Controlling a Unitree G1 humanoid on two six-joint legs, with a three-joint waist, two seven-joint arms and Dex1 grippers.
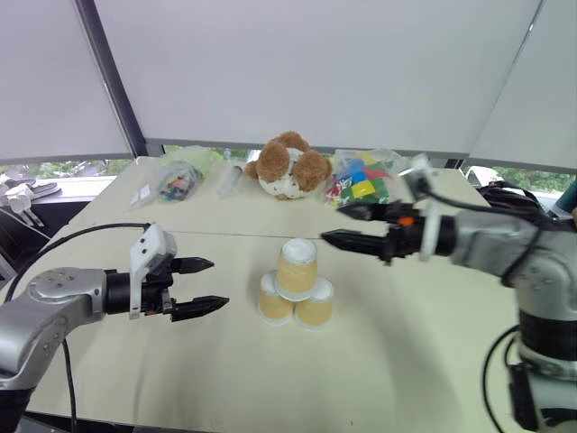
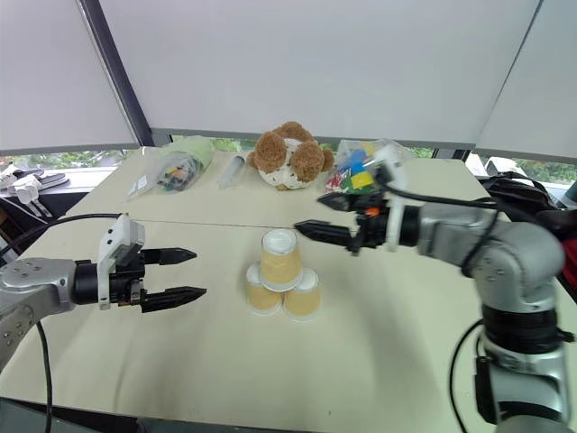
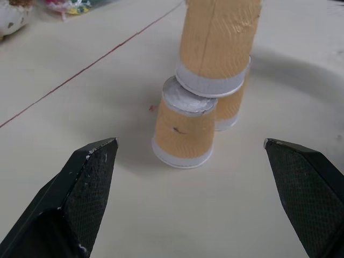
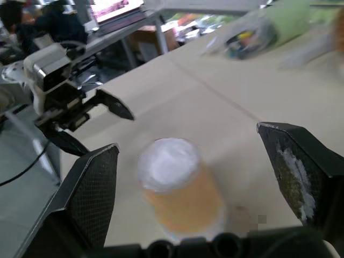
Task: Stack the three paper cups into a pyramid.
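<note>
Three tan-yellow paper cups stand upside down as a pyramid (image 1: 295, 289) in the middle of the table. Two lower cups (image 1: 274, 299) (image 1: 315, 304) sit side by side, and the top cup (image 1: 297, 268) rests on both. My left gripper (image 1: 206, 287) is open, to the left of the stack and apart from it. In the left wrist view the near lower cup (image 3: 183, 129) lies between and beyond its fingers (image 3: 86, 183). My right gripper (image 1: 341, 225) is open, just right of and above the top cup, holding nothing. The top cup (image 4: 180, 185) sits between its spread fingers in the right wrist view.
A brown teddy bear (image 1: 288, 166) sits at the back of the cream table (image 1: 406, 361). Beside it lie a bag of coloured blocks (image 1: 361, 180) on the right and a clear bag of small items (image 1: 176, 179) on the left. A seam crosses the table behind the cups.
</note>
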